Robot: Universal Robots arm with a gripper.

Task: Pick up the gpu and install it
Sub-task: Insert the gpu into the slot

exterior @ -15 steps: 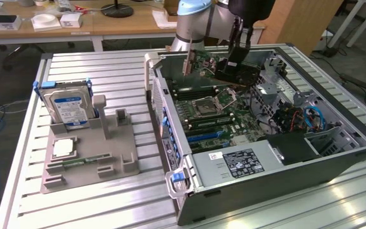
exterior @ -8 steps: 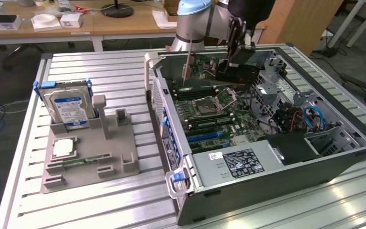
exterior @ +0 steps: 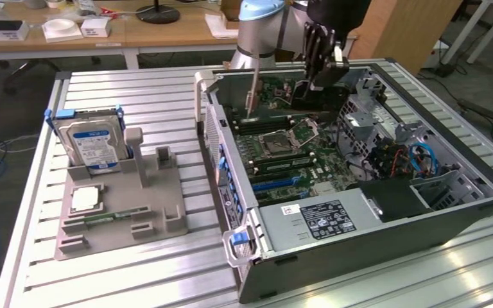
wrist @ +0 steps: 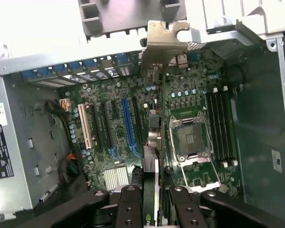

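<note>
The gpu point(wrist: 151, 142) is seen edge-on in the wrist view, a thin dark card running from between my fingers to its silver end bracket point(wrist: 164, 40). My gripper point(wrist: 154, 209) is shut on the card's near edge. In the exterior view my gripper point(exterior: 323, 61) hangs over the far end of the open computer case point(exterior: 358, 244), and the gpu's bracket point(exterior: 253, 93) points down toward the motherboard point(exterior: 302, 157). The card is held above the board, over the strip between the expansion slots and the processor socket point(wrist: 190, 140). A long blue slot point(wrist: 128, 123) lies just beside it.
On the exterior view's left a grey holder point(exterior: 156, 212) carries an upright hard drive point(exterior: 92, 144), a processor chip point(exterior: 86, 199) and a memory stick point(exterior: 110, 218). Inside the case are the power supply point(exterior: 323, 218), cables point(exterior: 418, 160) and drive bays. A wooden desk point(exterior: 144, 29) stands behind.
</note>
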